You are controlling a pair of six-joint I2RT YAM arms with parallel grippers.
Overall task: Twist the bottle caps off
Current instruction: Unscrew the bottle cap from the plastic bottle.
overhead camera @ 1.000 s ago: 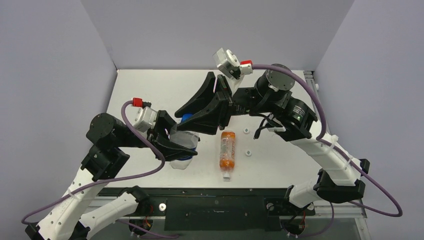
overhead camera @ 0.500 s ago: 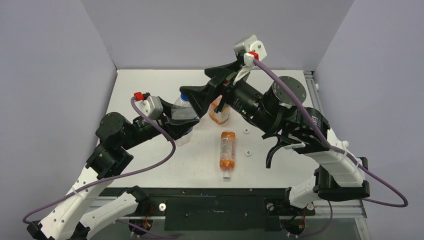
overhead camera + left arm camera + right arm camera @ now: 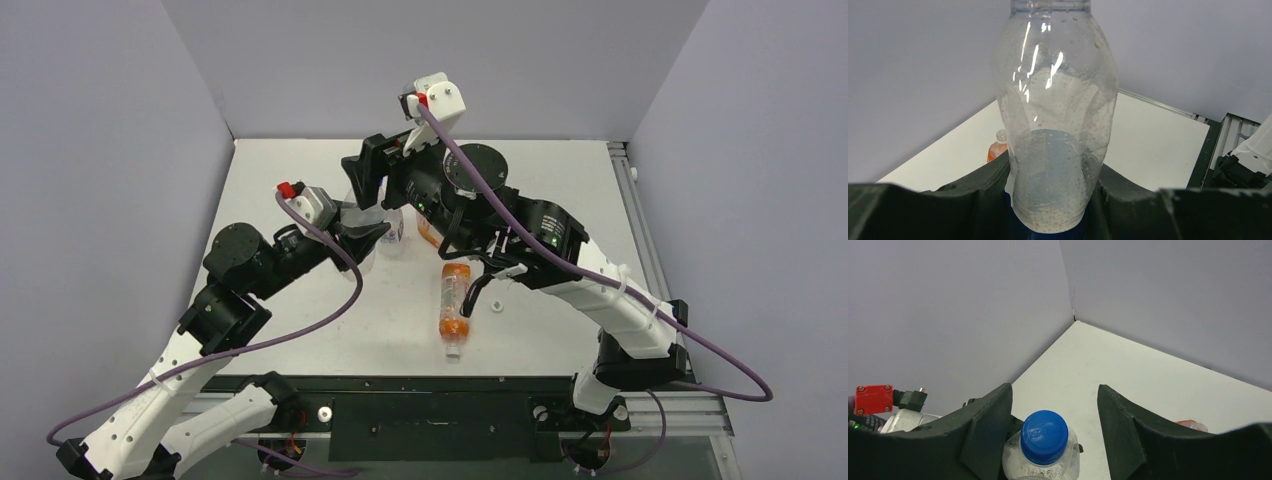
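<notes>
My left gripper (image 3: 1055, 180) is shut on the lower body of a clear bottle (image 3: 1058, 100) and holds it upright; the top view shows this gripper (image 3: 366, 236) left of the table's middle. The bottle's blue cap (image 3: 1044, 436) sits screwed on its neck. My right gripper (image 3: 1055, 412) is open and straddles the cap, with a gap on each side and no contact. From above, the right gripper (image 3: 368, 182) hangs right over the bottle (image 3: 388, 228). A slim orange bottle (image 3: 453, 305) lies on the table, its white cap pointing to the near edge.
A wide orange bottle (image 3: 432, 236) with an open neck lies just behind the right arm; the left wrist view shows this wide bottle (image 3: 997, 149) too. Grey walls meet at the back left corner (image 3: 1073, 317). The right arm's forearm (image 3: 520, 235) crosses over the table's middle.
The left arm has raised the clear bottle upright and carried it back. The right gripper let go of the cap, moved back, and now stands open around it.
</notes>
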